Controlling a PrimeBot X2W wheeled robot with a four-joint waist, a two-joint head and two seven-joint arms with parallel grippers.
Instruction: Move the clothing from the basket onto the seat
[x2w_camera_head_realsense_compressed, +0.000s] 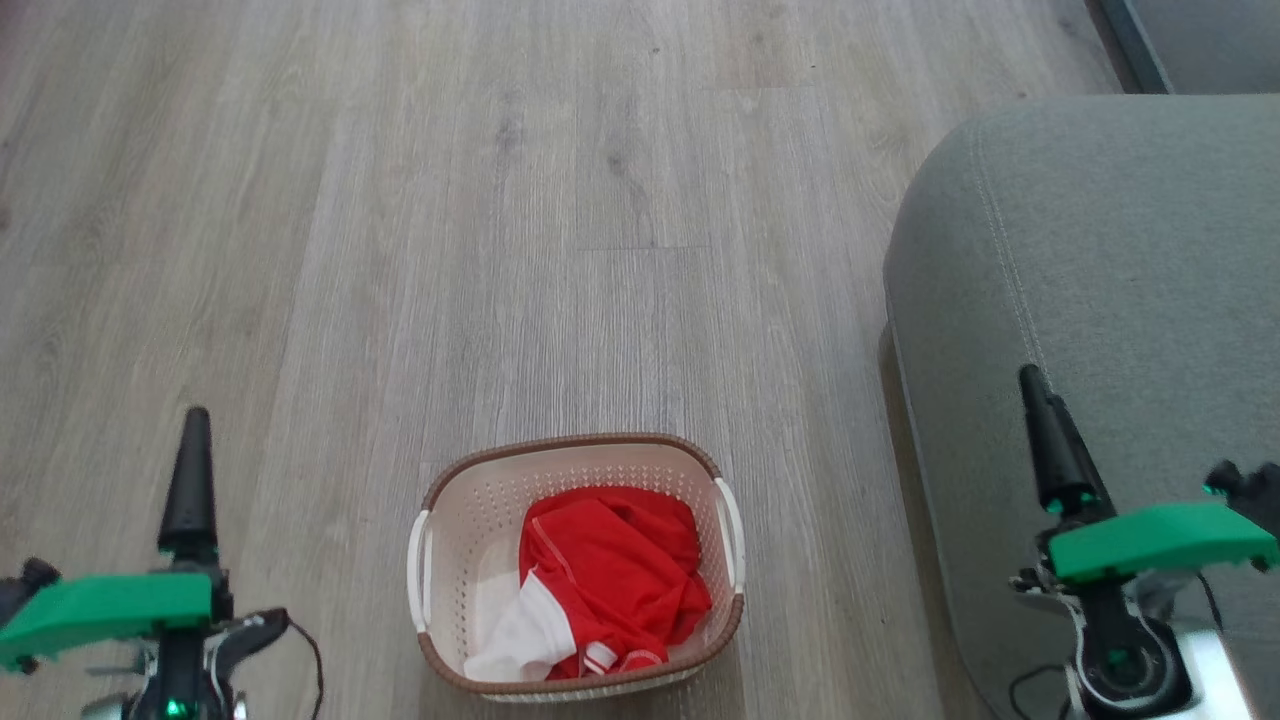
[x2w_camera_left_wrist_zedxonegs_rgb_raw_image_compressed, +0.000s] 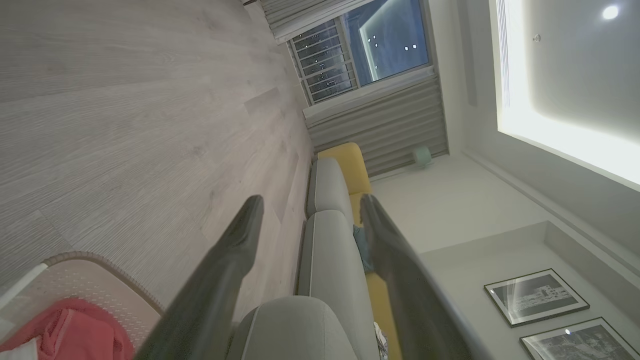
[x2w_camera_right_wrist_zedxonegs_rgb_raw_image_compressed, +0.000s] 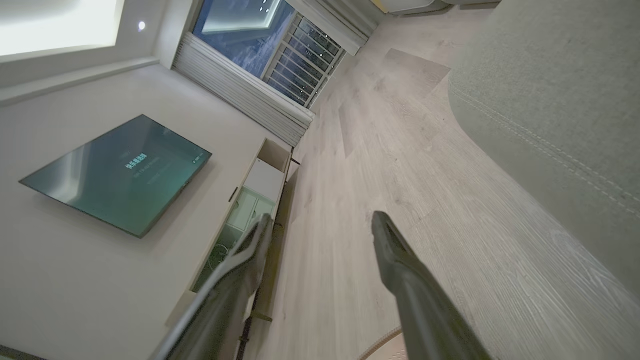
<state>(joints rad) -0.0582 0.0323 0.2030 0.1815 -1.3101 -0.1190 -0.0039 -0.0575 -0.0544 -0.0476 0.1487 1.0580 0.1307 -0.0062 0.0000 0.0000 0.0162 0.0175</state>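
Red-and-white clothing (x2w_camera_head_realsense_compressed: 610, 570) lay heaped toward the right side of the cream basket (x2w_camera_head_realsense_compressed: 575, 440) on the wood floor (x2w_camera_head_realsense_compressed: 500, 200). The basket sat between the robot's arms, slightly nearer the left gripper (x2w_camera_left_wrist_zedxonegs_rgb_raw_image_compressed: 311, 200), its fingers spread and empty. The right gripper (x2w_camera_right_wrist_zedxonegs_rgb_raw_image_compressed: 322, 217), likewise spread, hung by the grey-green seat (x2w_camera_head_realsense_compressed: 1120, 250).

From the head we look steeply down on the floor (x2w_camera_head_realsense_compressed: 500, 250), the basket (x2w_camera_head_realsense_compressed: 470, 500) near our bottom edge and the seat (x2w_camera_head_realsense_compressed: 1100, 250) at right. Our left wrist camera sits low and rolled sideways, sighting along its fingers (x2w_camera_left_wrist_zedxonegs_rgb_raw_image_compressed: 235, 250) toward a window (x2w_camera_left_wrist_zedxonegs_rgb_raw_image_compressed: 387, 42); it shares the basket's corner. Our right wrist camera, likewise rolled, shares the seat and that window.
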